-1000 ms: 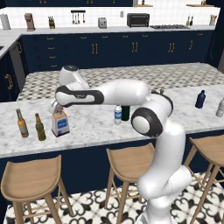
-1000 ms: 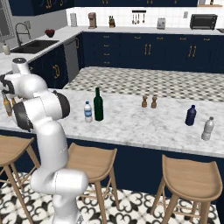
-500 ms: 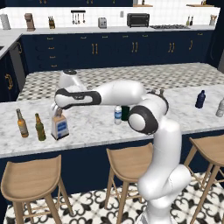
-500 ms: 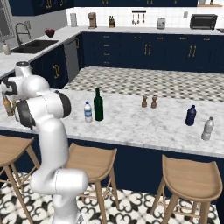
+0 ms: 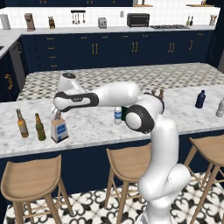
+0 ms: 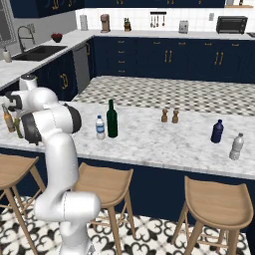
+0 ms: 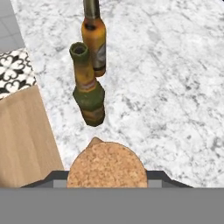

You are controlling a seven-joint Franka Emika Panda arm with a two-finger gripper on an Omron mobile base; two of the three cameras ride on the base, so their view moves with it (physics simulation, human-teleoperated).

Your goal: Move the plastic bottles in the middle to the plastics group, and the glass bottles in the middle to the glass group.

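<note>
The square clear bottle [image 5: 58,129] stands upright on the marble tabletop [image 5: 96,131], long axis vertical, tan stopper [image 7: 106,165] pointing straight up into the claw [image 5: 56,114]. In the hand view that cork top sits right between the dark finger tips, which close narrowly on it, so the claw grips the square clear bottle at its top. The blue label faces the stools.

Just beside it, toward the arm's left, stand the two beer bottles, both upright: the olive-green beer bottle [image 5: 40,127] nearer, the amber-brown beer bottle [image 5: 21,124] beyond it. In the hand view their necks lean toward the camera, mouths up, the two nearly touching each other.

Mid-tabletop, the small water bottle [image 6: 100,127] stands upright with its blue cap on top, just beside the tall dark green wine bottle [image 6: 112,119], also upright. Well apart at the far end stand the dark navy bottle [image 6: 216,131] and the pale grey bottle [image 6: 236,146], both erect. Two small brown shakers [image 6: 169,116] sit behind the middle.

The tabletop is white veined marble on a navy island, with wooden stools [image 5: 29,180] tucked beneath and a patterned tile floor [image 5: 92,208]. Navy cabinets line the back wall under a white counter carrying a toaster oven [image 5: 138,19]; a sink [image 6: 37,51] shows at the left in the right base view.

Compared with a second ago, the square clear bottle has moved a little toward the stools and the beer bottles, and the arm's elbow has swung slightly.
</note>
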